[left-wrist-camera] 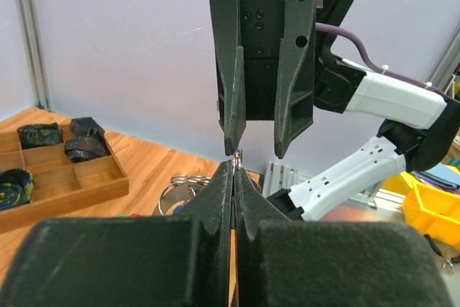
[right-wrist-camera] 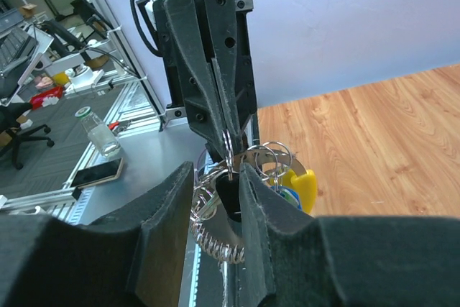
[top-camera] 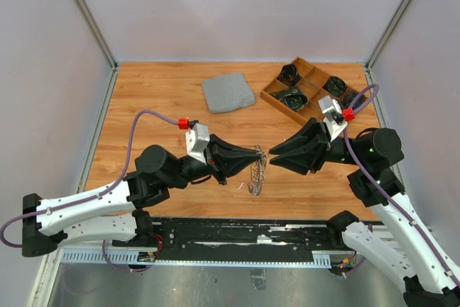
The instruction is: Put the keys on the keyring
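My left gripper (top-camera: 261, 153) is raised over the table's front middle, shut (left-wrist-camera: 235, 167) on a small silvery ring. The keyring (top-camera: 255, 177), a silvery coiled loop, hangs below it; it also shows in the right wrist view (right-wrist-camera: 215, 244). A yellow key (right-wrist-camera: 302, 188) and a blue key (right-wrist-camera: 288, 197) hang on it by small rings. My right gripper (top-camera: 273, 154) faces the left one tip to tip and is open (right-wrist-camera: 215, 174). A black key head (right-wrist-camera: 230, 196) hangs between its fingers, against the right one. The left wrist view shows the right gripper (left-wrist-camera: 255, 150) open just beyond my left fingertips.
A folded grey cloth (top-camera: 228, 92) lies at the back middle. A wooden divided tray (top-camera: 282, 108) with dark items in its compartments stands at the back right, also in the left wrist view (left-wrist-camera: 65, 193). Grey walls enclose the table on three sides.
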`<state>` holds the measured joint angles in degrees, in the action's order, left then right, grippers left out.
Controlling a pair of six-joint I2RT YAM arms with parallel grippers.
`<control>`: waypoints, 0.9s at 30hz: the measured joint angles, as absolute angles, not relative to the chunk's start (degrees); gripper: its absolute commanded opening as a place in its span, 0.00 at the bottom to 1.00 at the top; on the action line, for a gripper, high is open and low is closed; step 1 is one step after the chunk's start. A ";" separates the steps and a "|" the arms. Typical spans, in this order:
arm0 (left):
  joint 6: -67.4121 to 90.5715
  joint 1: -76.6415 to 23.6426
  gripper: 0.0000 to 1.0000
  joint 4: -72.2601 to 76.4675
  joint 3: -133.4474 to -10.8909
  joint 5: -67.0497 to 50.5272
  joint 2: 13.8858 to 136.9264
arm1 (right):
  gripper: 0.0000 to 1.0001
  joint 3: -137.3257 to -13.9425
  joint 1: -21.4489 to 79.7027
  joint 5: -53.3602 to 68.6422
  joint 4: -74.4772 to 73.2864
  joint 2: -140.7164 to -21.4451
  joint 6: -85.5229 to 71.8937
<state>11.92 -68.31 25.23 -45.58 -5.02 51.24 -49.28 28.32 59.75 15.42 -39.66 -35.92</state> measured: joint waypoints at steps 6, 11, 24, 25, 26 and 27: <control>11.92 -68.31 0.01 25.23 -45.58 -5.56 51.92 | 0.22 -49.28 30.02 59.55 15.09 -40.38 -35.55; 11.90 -68.31 0.00 25.21 -45.58 -6.11 52.27 | 0.10 -49.28 30.76 58.89 14.06 -40.51 -34.17; 11.84 -68.31 0.01 24.05 -45.58 -6.26 52.29 | 0.03 -49.30 30.92 57.65 8.14 -39.40 -29.98; 11.84 -68.31 0.00 23.97 -45.60 -6.24 52.29 | 0.03 -49.30 30.92 57.56 7.73 -39.24 -29.76; 11.84 -68.31 0.00 23.97 -45.60 -6.22 52.29 | 0.04 -49.30 30.94 57.52 7.25 -39.24 -29.61; 11.84 -68.31 0.01 24.01 -45.60 -6.22 52.29 | 0.06 -49.30 30.94 57.47 6.74 -39.24 -29.43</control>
<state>11.84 -68.31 24.01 -45.60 -6.22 52.29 -49.30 30.94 57.47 6.74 -39.24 -29.43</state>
